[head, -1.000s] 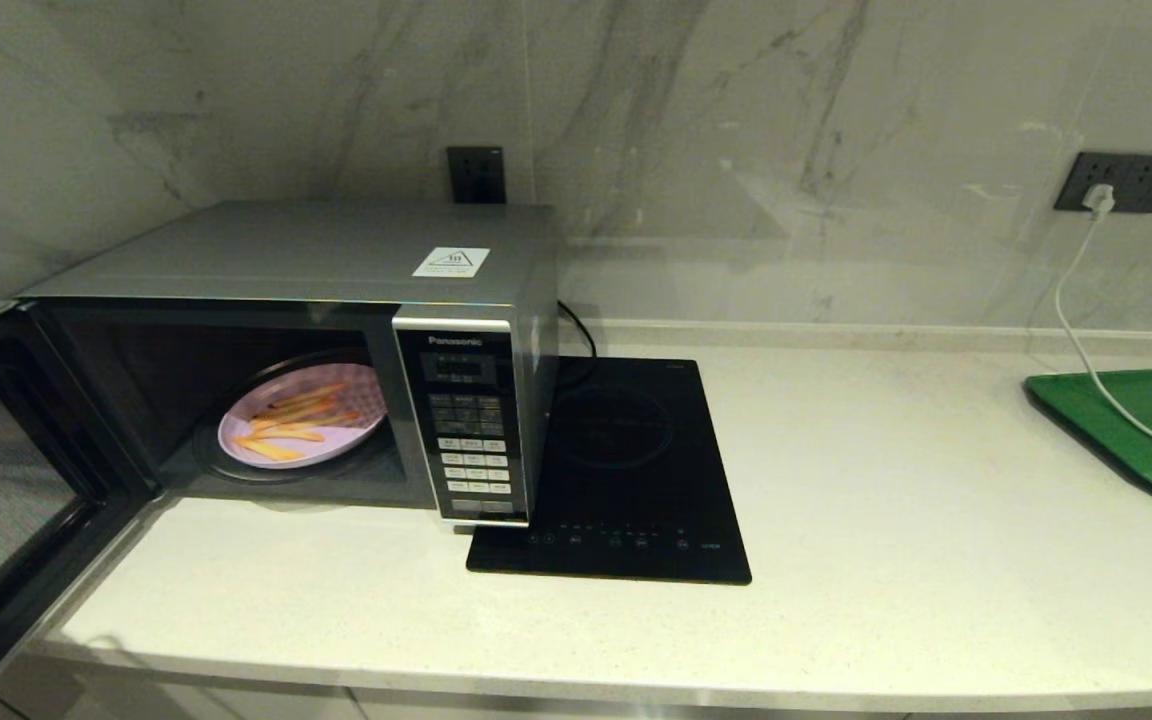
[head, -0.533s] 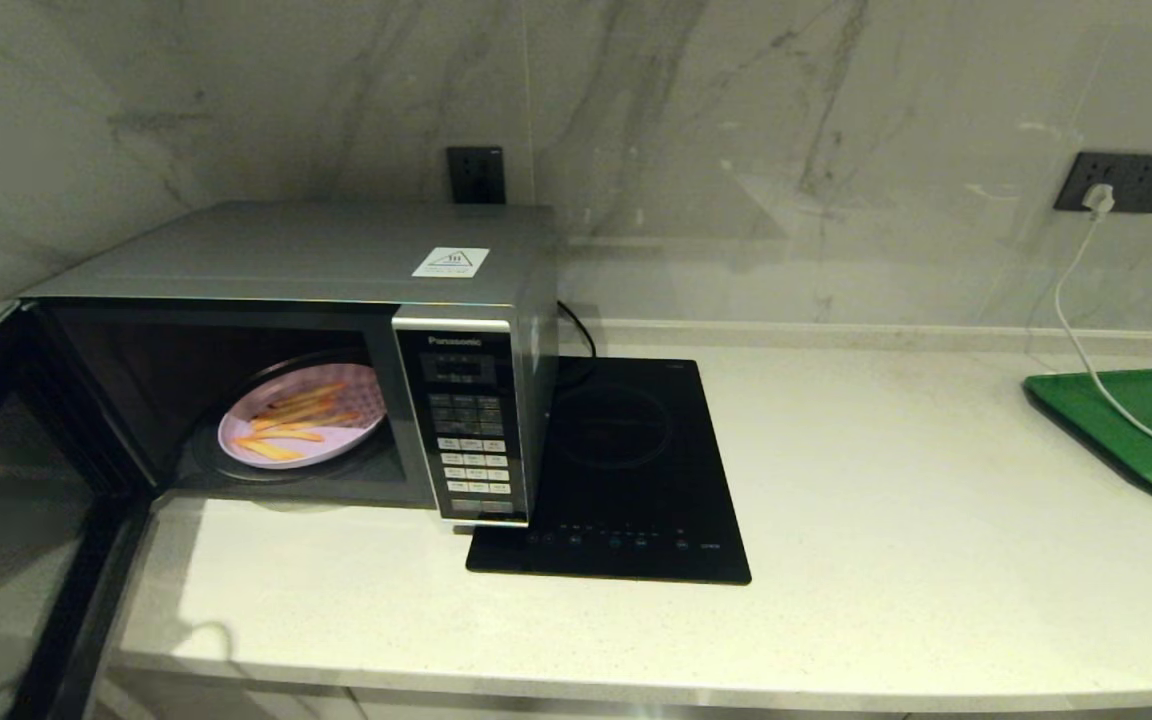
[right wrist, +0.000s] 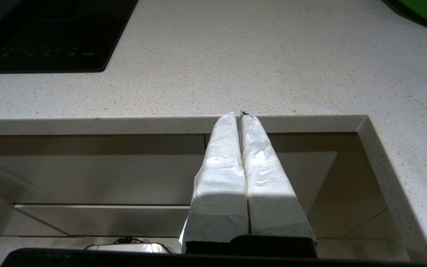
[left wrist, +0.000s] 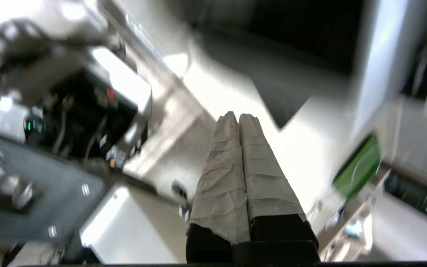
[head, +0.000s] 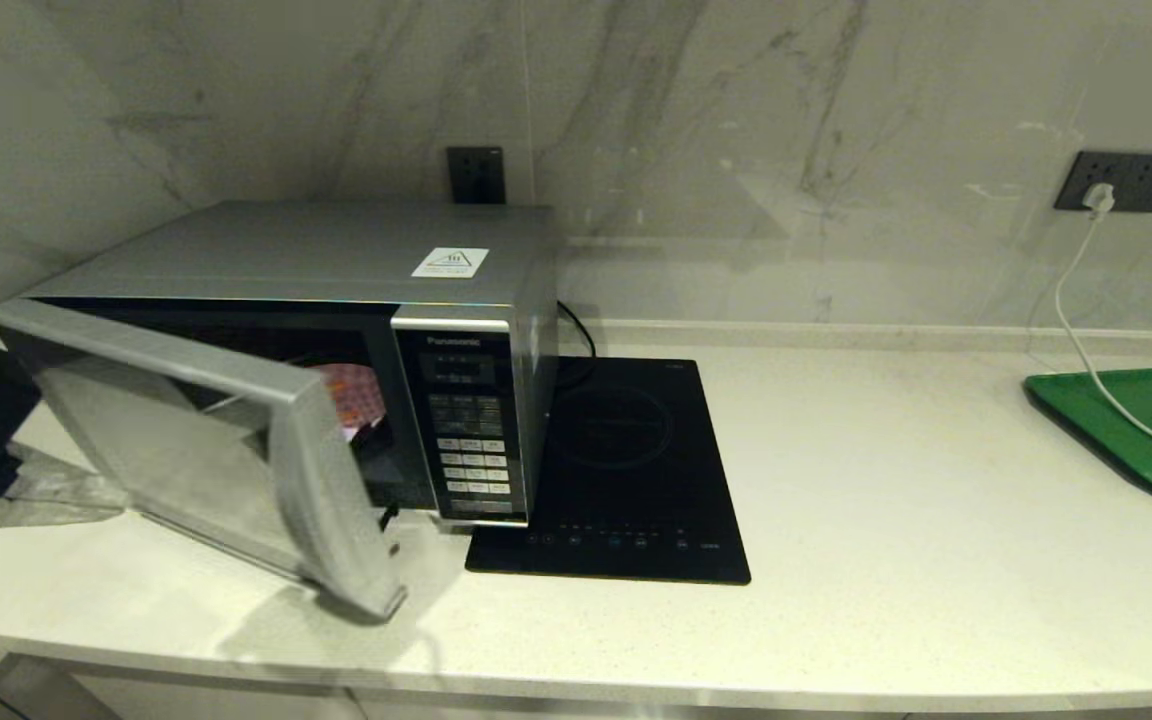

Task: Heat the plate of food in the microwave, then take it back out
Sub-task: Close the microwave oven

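Microwave [head: 336, 255] door [head: 206, 450] half-shut over the plate [head: 356, 395]; left gripper [left wrist: 238, 118], fingers together, by the door's outer face. A weak push could leave it unlatched.

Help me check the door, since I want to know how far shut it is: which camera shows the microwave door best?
The head view. There the microwave door stands partly open in front of the microwave, with the plate of food just visible behind it. The left wrist view is blurred; the right wrist view shows the countertop but not the door.
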